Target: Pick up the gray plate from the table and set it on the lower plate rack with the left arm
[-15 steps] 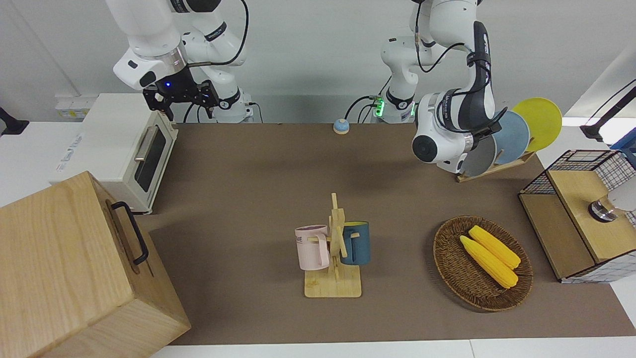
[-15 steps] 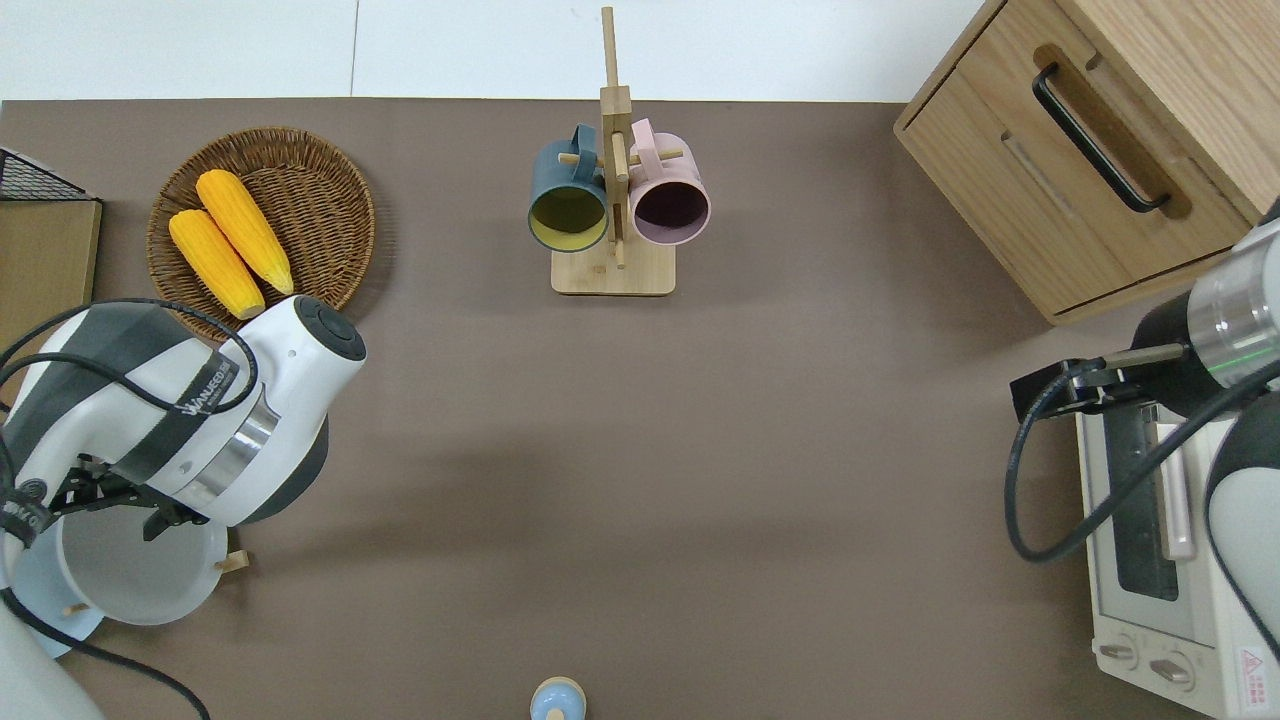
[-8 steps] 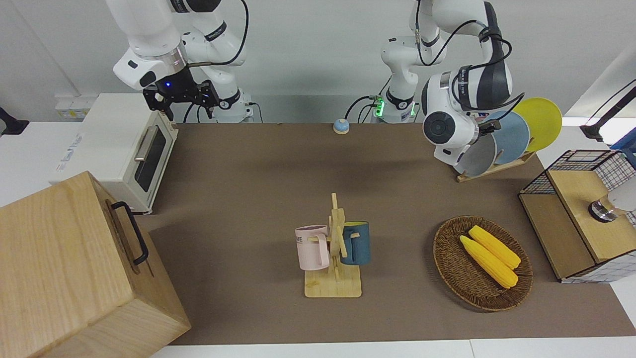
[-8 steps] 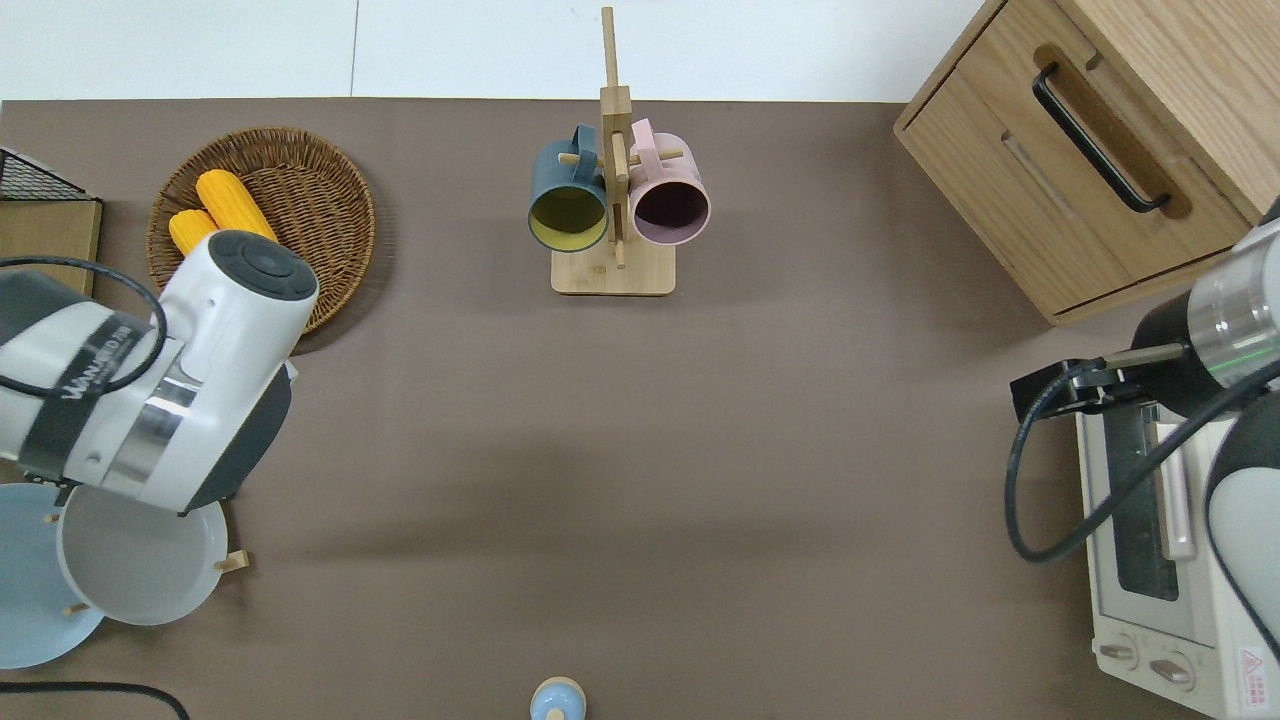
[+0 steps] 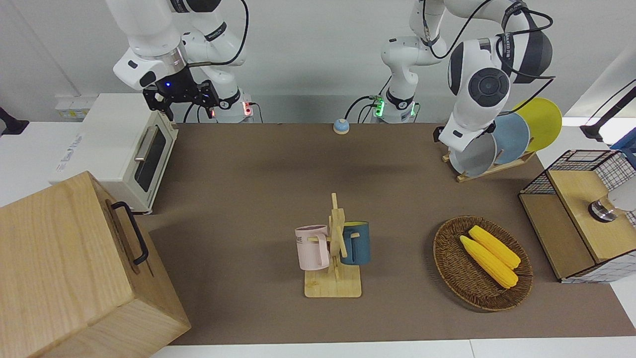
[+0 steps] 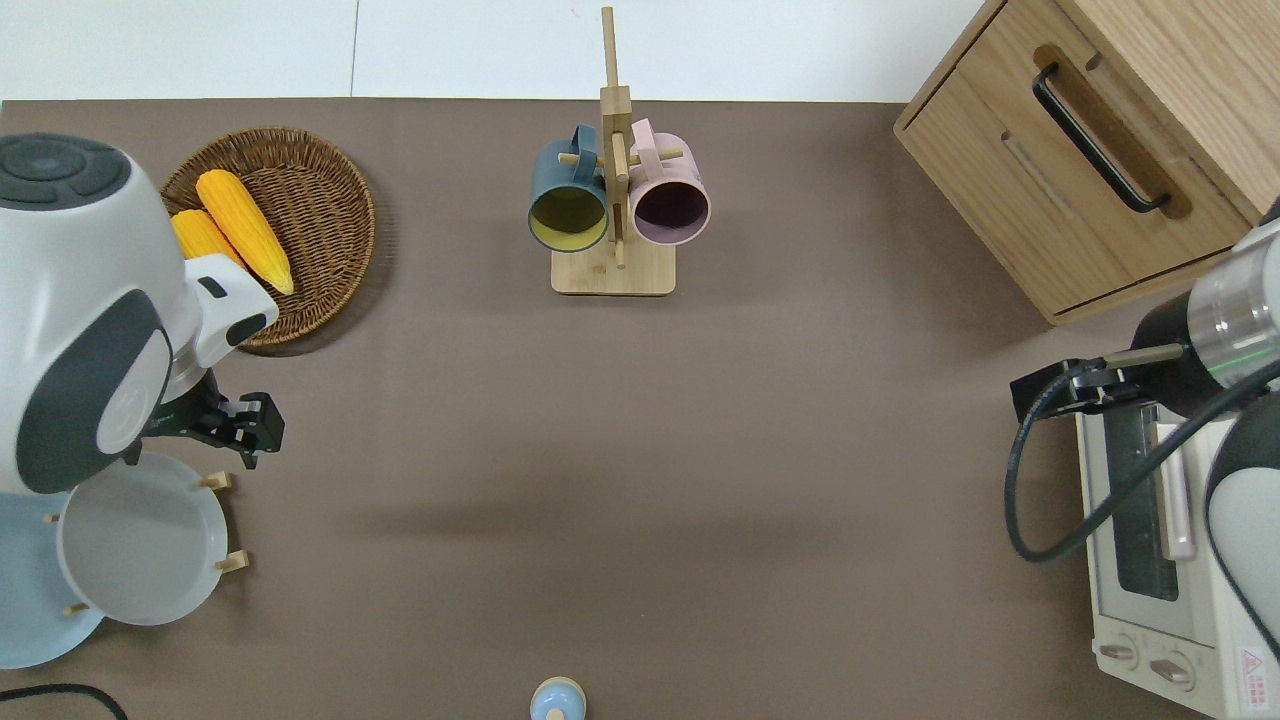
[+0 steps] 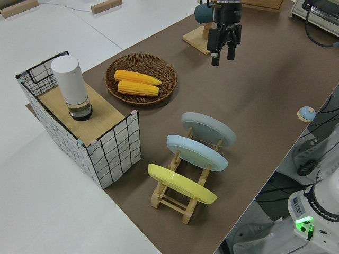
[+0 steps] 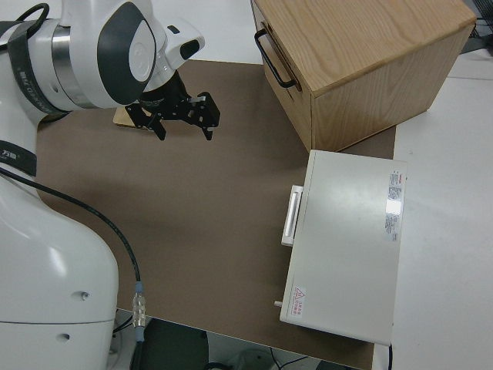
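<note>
Left hand (image 6: 245, 432) empty, apart from racked gray plate (image 6: 140, 540).

In the overhead view the blue plate (image 6: 30, 600) is cut by the edge, and one corn cob (image 6: 200, 235) is partly hidden by the left arm (image 6: 80, 330).

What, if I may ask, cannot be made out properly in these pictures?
- Left claw: in the front view, mostly hidden by the left arm.
- Yellow plate: outside the overhead view's edge.
- Lower plate rack: in the overhead view, covered by the gray plate and the light blue plate; only pegs show.
</note>
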Available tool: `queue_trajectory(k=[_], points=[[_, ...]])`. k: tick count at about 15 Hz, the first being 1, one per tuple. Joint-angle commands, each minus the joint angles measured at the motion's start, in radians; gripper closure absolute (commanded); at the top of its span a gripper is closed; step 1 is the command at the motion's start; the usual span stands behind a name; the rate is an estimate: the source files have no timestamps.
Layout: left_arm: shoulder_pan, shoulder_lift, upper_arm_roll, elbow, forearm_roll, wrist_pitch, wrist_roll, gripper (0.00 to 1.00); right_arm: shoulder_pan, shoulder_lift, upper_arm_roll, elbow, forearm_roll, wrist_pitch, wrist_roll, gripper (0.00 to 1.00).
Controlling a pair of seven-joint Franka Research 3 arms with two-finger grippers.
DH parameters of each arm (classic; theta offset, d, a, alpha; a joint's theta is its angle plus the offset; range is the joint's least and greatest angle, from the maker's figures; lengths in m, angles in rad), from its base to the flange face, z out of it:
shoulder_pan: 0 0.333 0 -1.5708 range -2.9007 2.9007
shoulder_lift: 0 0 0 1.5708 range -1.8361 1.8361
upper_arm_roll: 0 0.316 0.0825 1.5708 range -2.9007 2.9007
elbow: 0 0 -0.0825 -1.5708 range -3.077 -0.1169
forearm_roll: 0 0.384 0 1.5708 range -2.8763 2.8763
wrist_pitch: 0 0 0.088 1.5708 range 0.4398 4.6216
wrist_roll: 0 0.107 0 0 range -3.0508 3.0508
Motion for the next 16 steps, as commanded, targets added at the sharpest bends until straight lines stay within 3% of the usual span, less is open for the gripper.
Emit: queue_trajectory(k=[1,5,8,16], points=[[0.02,0.005,0.002,0.058,-0.138,0.066,0.061,0.01,-0.023,-0.002,0.021,0.007,-0.006,-0.011,0.012,0.017],[0.04,0.003,0.002,0.123,-0.232,0.131,0.128,0.01,-0.023,-0.004,0.02,0.007,-0.006,-0.011,0.012,0.017],[0.042,0.002,0.002,0.163,-0.227,0.158,0.185,0.01,-0.023,-0.002,0.021,0.007,-0.006,-0.011,0.012,0.017],[0.051,0.0,0.008,0.215,-0.255,0.163,0.184,0.01,-0.023,-0.004,0.02,0.007,-0.006,-0.011,0.012,0.017]])
